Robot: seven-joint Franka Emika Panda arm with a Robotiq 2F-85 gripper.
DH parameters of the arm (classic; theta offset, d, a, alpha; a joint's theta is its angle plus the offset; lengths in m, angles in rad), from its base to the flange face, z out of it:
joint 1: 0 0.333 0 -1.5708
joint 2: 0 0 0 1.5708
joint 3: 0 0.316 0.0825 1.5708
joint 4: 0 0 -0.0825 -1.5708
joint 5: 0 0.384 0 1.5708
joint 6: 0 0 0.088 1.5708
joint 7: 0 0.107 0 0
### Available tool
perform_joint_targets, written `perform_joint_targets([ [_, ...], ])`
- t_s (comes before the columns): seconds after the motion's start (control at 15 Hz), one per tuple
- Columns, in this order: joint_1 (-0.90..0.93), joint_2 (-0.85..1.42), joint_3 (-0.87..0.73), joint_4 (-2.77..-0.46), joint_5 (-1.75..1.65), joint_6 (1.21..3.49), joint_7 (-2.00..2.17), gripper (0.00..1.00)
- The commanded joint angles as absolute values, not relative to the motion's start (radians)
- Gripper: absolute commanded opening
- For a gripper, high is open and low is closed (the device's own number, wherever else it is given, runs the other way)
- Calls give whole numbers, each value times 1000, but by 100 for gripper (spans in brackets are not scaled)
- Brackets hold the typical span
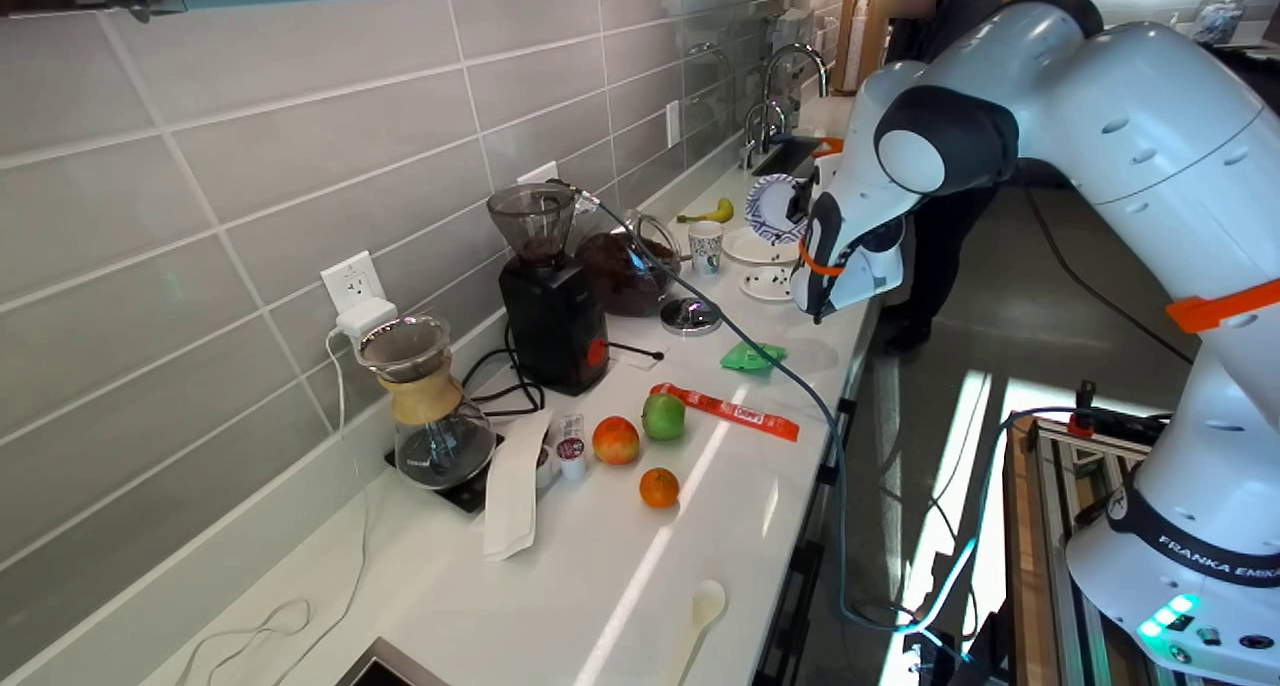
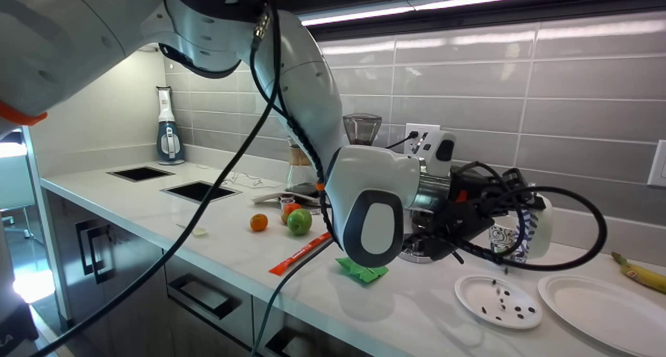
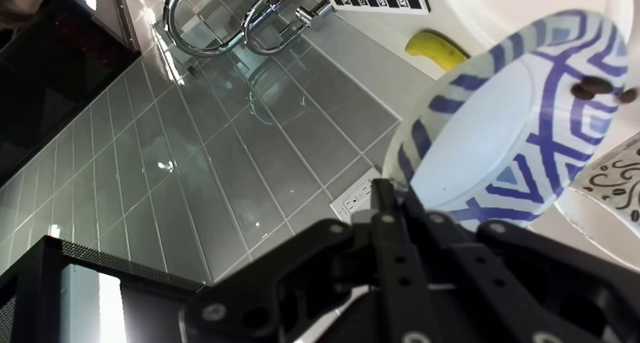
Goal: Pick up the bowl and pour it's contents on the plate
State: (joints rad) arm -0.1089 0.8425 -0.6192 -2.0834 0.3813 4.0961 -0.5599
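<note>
The bowl, white with a blue-purple pattern, is tipped on its side in the wrist view (image 3: 480, 133). It also shows in both exterior views (image 1: 773, 209) (image 2: 541, 232). My gripper (image 3: 392, 195) is shut on the bowl's rim and holds it raised above the counter. A few dark bean-like pieces (image 3: 592, 87) lie against the bowl's lower inner wall, and one is at its lip. The small white plate (image 2: 474, 294) stands below the bowl with several dark pieces on it; it also shows in an exterior view (image 1: 770, 293). Some pieces appear in the air above it.
A larger white plate (image 2: 598, 315) stands beside the small one. A patterned cup (image 1: 706, 248) and a banana (image 1: 715, 211) are near the wall. A black grinder (image 1: 552, 321), green packet (image 1: 752, 357), red packet (image 1: 728, 412) and fruit lie along the counter. A cable crosses over it.
</note>
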Motion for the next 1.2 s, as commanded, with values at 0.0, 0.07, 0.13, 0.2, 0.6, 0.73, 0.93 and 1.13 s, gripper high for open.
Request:
perform_joint_targets([
  [0.0, -97, 860, -617, -2091, 419, 4131, -594, 1],
  [0.07, -97, 861, -616, -2091, 419, 4132, -598, 1],
  [0.13, -96, 862, -617, -2091, 421, 4138, -601, 1],
  [0.2, -95, 862, -617, -2091, 421, 4143, -604, 1],
  [0.6, -96, 865, -612, -2091, 431, 4201, -632, 1],
  [0.73, -99, 871, -608, -2089, 440, 4228, -646, 1],
  [0.93, -102, 875, -601, -2088, 451, 4255, -670, 1],
  [1.13, -104, 876, -595, -2087, 461, 4260, -693, 1],
])
